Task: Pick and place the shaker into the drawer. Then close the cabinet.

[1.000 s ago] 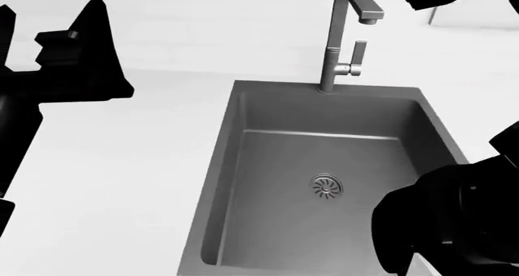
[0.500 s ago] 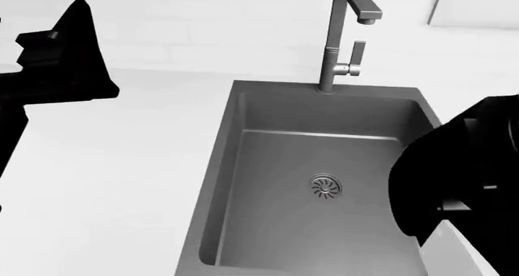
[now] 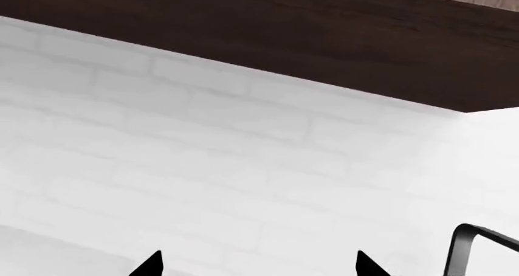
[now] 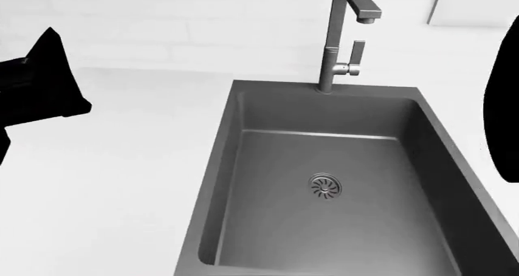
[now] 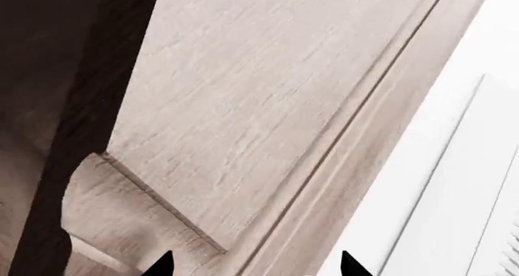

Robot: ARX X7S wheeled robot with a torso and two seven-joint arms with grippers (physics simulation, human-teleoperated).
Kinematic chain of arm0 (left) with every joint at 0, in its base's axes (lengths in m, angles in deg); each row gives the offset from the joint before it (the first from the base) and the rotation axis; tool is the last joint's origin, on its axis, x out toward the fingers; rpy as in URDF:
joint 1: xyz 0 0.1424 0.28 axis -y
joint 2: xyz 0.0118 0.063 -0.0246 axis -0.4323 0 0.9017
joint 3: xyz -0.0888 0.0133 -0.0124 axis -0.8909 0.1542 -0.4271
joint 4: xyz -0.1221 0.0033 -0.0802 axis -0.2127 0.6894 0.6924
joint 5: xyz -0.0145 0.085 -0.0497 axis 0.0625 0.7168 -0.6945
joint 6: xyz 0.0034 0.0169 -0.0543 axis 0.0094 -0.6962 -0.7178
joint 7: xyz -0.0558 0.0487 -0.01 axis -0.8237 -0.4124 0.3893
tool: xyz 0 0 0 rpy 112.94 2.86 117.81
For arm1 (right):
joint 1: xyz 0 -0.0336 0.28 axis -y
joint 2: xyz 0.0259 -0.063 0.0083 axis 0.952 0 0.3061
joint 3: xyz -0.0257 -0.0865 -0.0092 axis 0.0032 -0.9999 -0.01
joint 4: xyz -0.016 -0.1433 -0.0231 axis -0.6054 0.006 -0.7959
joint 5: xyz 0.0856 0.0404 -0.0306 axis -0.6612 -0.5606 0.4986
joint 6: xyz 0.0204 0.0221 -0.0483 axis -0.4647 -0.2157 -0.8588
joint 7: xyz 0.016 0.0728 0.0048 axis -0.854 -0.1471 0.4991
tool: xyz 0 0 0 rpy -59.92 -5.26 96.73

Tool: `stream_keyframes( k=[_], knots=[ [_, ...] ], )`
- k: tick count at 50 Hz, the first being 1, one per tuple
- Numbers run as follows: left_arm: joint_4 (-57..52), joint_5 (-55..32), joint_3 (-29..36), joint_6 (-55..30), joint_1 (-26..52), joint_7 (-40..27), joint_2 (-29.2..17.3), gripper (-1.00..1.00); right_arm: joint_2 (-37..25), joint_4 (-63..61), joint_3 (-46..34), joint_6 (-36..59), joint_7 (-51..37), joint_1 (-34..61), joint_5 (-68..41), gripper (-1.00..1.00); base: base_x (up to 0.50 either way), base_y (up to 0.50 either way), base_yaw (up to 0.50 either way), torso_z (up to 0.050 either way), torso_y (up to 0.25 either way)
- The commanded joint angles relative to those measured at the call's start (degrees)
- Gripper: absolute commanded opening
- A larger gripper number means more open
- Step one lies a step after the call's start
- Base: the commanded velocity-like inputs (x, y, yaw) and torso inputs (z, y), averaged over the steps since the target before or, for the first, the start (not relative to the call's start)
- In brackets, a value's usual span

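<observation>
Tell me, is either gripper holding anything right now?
Nothing is held. Left gripper and right gripper both show fingertips spread apart with only wall or cabinet panel between them. No shaker is in view.

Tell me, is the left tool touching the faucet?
Apart. The head view shows the left tool far off to the side of the faucet, with bare white countertop between them.

The left arm shows in the head view as a black silhouette well to the left of the sink, over the white table, and the right arm is a dark shape past the sink's right rim. In each wrist view only two black fingertip points show, set apart with nothing between them: the left gripper and the right gripper both have parted jaws.
</observation>
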Motion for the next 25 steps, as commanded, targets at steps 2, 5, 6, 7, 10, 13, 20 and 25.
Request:
stream_keyframes(
  k=[2, 5, 6, 7, 10, 13, 20, 25],
  knots=[
    [-0.33, 1.76, -3.21, 4.92, -8.79, 1.18, -0.98, 1.0, 2.93, 43.63, -19.34, -31.01, -28.36, 15.55, -40.91, 1.0, 0.0, 0.0, 0.0, 0.006, 0.0],
    [-1.24, 2.25, -4.67, 6.54, -12.32, 1.03, -1.6, 1.0, 2.94, 49.25, -22.7, -35.91, -31.11, 15.56, -44.28, 1.0, 0.0, 0.0, 0.0, 0.003, 0.0],
    [-1.48, 2.38, -5.12, 6.99, -13.33, 1.0, -1.79, 1.0, 2.94, 50.67, -23.82, -36.95, -31.81, 15.56, -45.16, 1.0, 0.0, 0.0, 0.0, 0.0, 0.0],
    [-1.76, 2.4, -5.61, 7.42, -14.27, 0.95, -2.03, 1.0, 2.94, 52.38, -25.15, -38.03, -32.44, 15.56, -46.47, 1.0, 0.0, 0.0, 0.0, 0.0, 0.0],
    [-2.35, 2.32, -6.51, 8.11, -15.9, 0.91, -2.55, 1.0, 2.95, 56.57, -28.45, -40.34, -34.23, 15.56, -49.16, 1.0, 0.0, 0.0, 0.0, 0.0, 0.0],
    [-2.8, 2.11, -7.22, 8.57, -16.9, 0.9, -2.96, 1.0, 2.95, 59.46, -31.14, -41.44, -35.55, 15.56, -51.51, 1.0, 0.0, 0.0, 0.0, 0.0, 0.0],
    [-3.19, 1.8, -6.9, 7.97, -16.15, 0.65, -2.97, 1.0, 2.95, 63.43, -34.9, -42.65, -37.44, 15.56, -55.46, 1.0, 0.0, 0.0, 0.0, 0.003, 0.0],
    [-3.96, 1.5, -7.88, 8.25, -17.28, 0.15, -3.88, 1.0, 2.95, 69.83, -41.14, -43.36, -39.3, 15.56, -60.19, 1.0, 0.02, 0.01, 0.01, 0.005, 0.0]
  ],
)
